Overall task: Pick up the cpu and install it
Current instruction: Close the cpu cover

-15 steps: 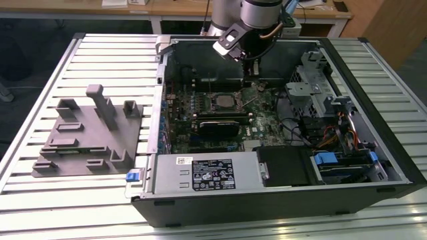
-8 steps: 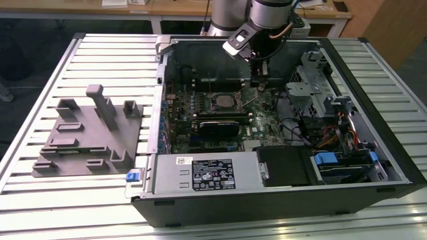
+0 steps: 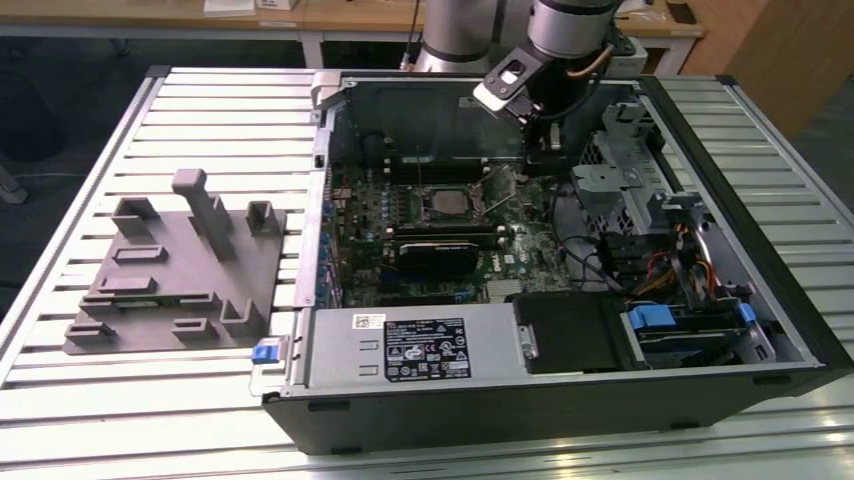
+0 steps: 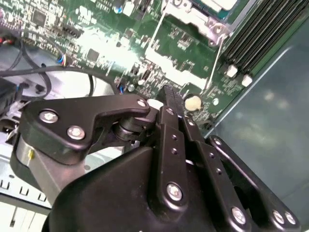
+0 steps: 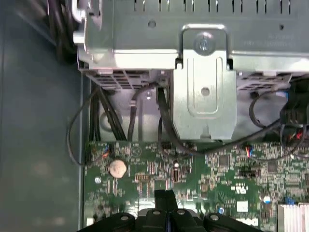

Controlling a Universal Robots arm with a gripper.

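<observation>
Closest, the black gripper (image 4: 170, 95), its tips pressed together on nothing, hangs low over the green motherboard (image 5: 217, 164) beside a round coin cell (image 5: 117, 167), while the cpu (image 3: 441, 207) lies silver-topped in its socket frame, apart from the gripper, inside the open computer case (image 3: 534, 415).

A: The motherboard (image 3: 441, 235) – what colour?
B: Green, speckled with black chips and silver solder. The gripper (image 4: 170, 96) over it is matte black with silvery screw heads.
A: And around the motherboard?
B: To the exterior view's left of it, a plain grey fixture (image 3: 174, 265) on a silver, ribbed table (image 3: 80, 420). In front of the motherboard, a silver-grey power supply (image 3: 340, 345) with a black-and-white label (image 3: 427, 350) – and a blue tab (image 3: 267, 351) beside it.
A: The case (image 3: 534, 410)?
B: Black.
</observation>
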